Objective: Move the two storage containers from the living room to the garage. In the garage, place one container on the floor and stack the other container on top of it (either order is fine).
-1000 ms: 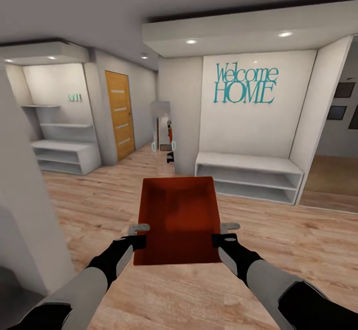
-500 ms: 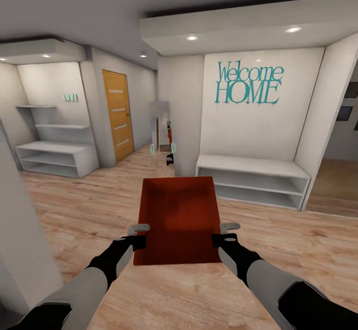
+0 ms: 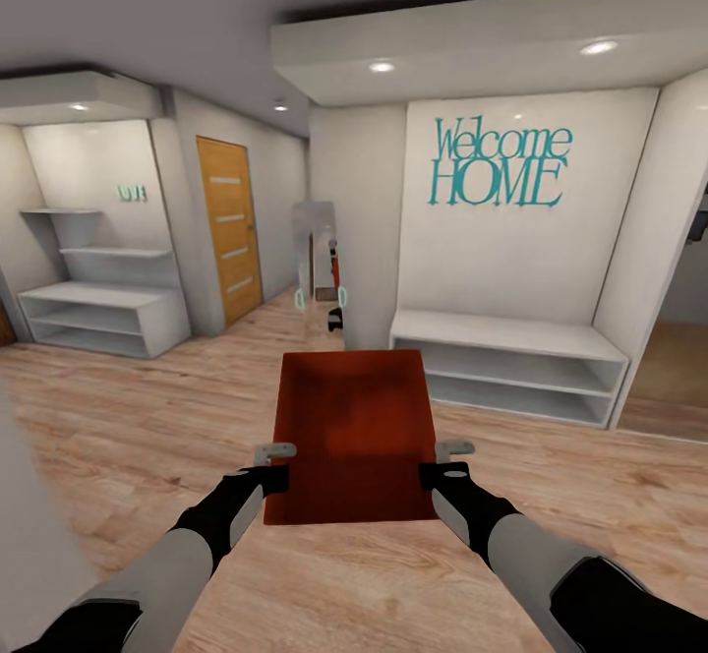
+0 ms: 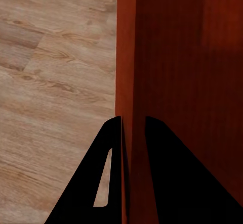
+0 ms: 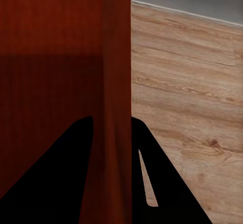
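Observation:
An orange-red open-top storage container hangs in front of me over the light wood-plank floor, held between both arms. My left gripper is shut on its left wall, my right gripper on its right wall. In the left wrist view the black fingers pinch the thin red container wall. The right wrist view has the same: dark fingers on either side of the container wall. Only this one container is in view.
A white wall with teal "Welcome HOME" lettering stands ahead, a low white shelf bench beneath it. A narrow corridor opens ahead at centre. An orange wooden door and white shelving lie to the left. Wood floor spreads all around.
The whole view has swung left and moved forward: the near left wall has slid mostly out of sight and the bench shifted right. The container and both grippers keep the same hold.

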Robot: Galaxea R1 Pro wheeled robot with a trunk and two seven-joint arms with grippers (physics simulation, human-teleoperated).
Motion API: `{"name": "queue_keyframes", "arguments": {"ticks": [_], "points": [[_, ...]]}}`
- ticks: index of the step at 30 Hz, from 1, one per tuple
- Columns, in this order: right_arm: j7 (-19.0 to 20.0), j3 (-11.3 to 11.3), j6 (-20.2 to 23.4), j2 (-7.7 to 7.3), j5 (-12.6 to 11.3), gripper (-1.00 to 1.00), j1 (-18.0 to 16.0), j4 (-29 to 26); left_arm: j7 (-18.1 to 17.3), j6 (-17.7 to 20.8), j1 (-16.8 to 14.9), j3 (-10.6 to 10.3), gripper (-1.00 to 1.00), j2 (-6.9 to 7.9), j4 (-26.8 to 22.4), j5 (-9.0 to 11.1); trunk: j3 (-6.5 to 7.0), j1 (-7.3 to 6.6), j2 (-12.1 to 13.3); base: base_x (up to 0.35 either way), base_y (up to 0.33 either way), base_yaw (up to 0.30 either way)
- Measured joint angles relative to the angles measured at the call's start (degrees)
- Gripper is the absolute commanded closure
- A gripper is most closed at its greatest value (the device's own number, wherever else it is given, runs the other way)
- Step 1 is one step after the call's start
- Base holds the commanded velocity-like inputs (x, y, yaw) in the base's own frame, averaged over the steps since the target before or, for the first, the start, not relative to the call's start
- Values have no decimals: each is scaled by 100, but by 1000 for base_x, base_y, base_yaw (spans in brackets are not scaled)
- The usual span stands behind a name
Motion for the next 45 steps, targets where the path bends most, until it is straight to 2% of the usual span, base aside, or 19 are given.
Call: {"name": "queue_keyframes", "arguments": {"ticks": [38, 45], "points": [[-3, 7, 0, 2, -1, 100, 0, 0, -1, -16, -1, -9, 100, 5, 14, 16, 0, 0, 0, 324, 0, 0], [1, 4, -1, 2, 4, 100, 0, 2, -2, -20, 0, -8, 100, 5, 17, 17, 0, 0, 0, 324, 0, 209]]}}
